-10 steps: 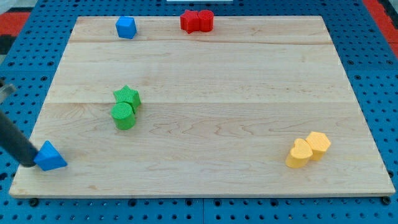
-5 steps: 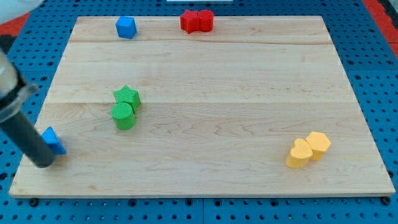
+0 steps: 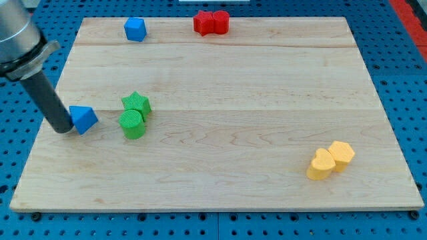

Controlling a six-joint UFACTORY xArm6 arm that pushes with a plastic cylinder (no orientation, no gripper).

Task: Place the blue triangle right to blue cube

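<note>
The blue triangle [image 3: 83, 119] lies at the board's left side, just left of the two green blocks. My tip [image 3: 63, 129] touches the triangle's left side. The blue cube [image 3: 135, 29] sits near the board's top edge, left of centre, far above the triangle. The dark rod rises from the tip toward the view's top left.
A green star block [image 3: 137, 103] and a green cylinder [image 3: 132, 124] stand together right of the triangle. Two red blocks [image 3: 211, 22] sit at the top edge, right of the blue cube. Two yellow blocks [image 3: 331, 160] sit at the lower right. The wooden board [image 3: 233, 80] rests on blue pegboard.
My tip has pushed the blue triangle from the board's bottom-left corner upward and to the right, to beside the green blocks. The other blocks have not moved.
</note>
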